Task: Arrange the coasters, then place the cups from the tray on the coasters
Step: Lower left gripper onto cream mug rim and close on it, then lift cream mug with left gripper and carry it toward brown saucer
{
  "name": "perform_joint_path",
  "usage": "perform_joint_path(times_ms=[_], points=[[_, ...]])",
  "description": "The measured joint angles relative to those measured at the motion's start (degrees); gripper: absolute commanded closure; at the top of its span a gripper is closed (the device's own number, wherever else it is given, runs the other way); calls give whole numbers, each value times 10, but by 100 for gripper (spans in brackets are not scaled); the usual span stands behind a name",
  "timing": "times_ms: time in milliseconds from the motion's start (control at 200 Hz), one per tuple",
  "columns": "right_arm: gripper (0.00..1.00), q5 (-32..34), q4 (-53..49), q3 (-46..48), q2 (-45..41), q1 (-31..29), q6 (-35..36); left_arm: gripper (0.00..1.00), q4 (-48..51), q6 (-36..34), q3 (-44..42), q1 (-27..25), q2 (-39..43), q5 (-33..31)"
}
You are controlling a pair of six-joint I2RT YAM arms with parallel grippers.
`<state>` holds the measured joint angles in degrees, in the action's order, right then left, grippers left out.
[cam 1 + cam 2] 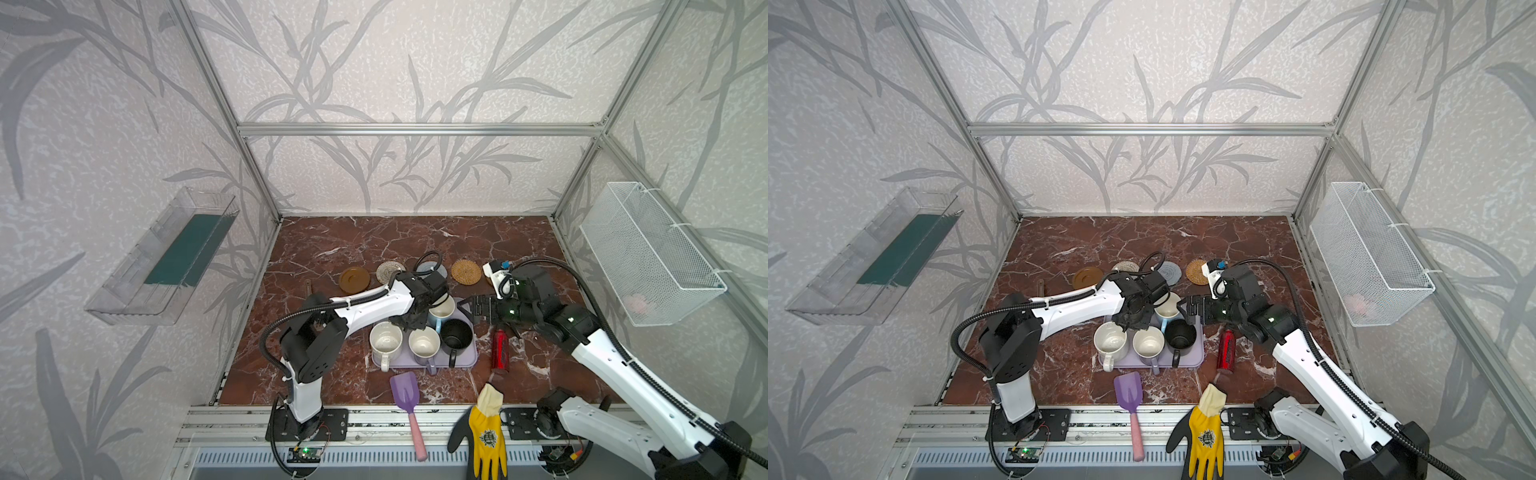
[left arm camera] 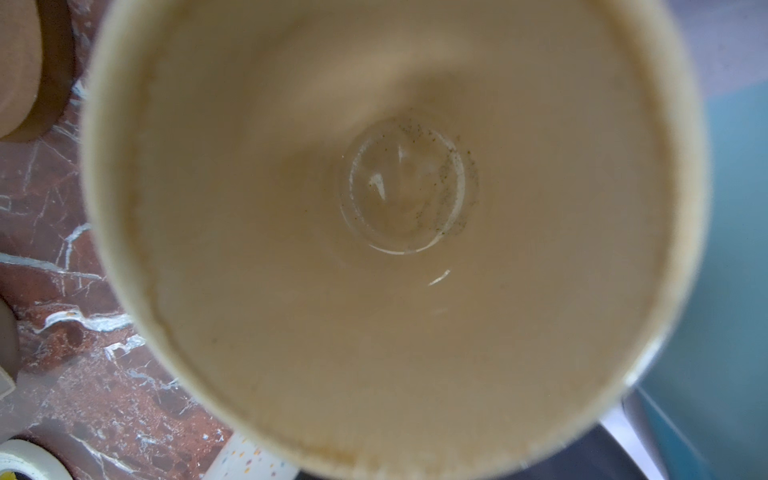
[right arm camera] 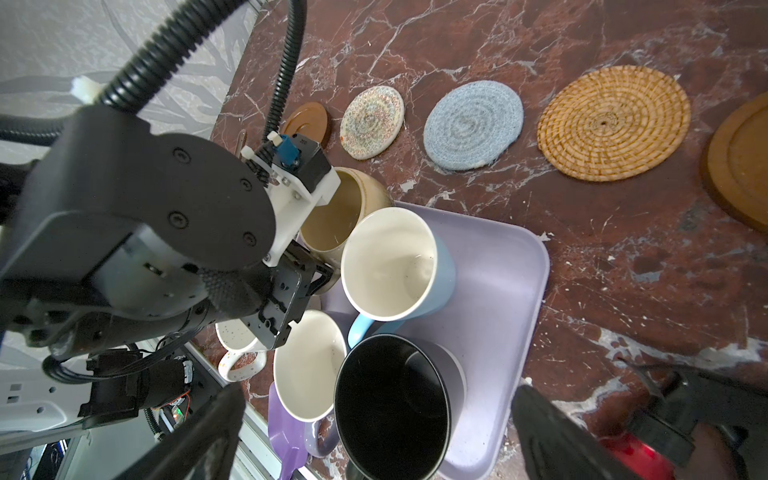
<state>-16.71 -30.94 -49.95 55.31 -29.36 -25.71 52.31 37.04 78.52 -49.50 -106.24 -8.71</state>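
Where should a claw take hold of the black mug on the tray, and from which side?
Probably the rim wall on its right, from above, one finger inside. The black mug stands upright and open-mouthed; the lavender mug crowds its left, the light blue mug stands behind, and its handle points toward the robot.

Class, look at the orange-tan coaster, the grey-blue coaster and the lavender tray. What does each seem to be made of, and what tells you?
Orange-tan coaster: probably rattan or a similar plant fibre, matte; coiled strands bound in rings.
Grey-blue coaster: likely cotton rope, soft and slightly fuzzy; wound in a spiral.
Lavender tray: seems plastic, smooth satin; even colour, rounded moulded rim.
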Motion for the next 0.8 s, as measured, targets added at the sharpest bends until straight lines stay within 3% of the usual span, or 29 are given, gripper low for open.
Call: perform_joint_path(times_ms=[800], points=[[1, 0, 12, 0, 0, 0, -7, 100, 1, -10, 0, 9, 74, -14]])
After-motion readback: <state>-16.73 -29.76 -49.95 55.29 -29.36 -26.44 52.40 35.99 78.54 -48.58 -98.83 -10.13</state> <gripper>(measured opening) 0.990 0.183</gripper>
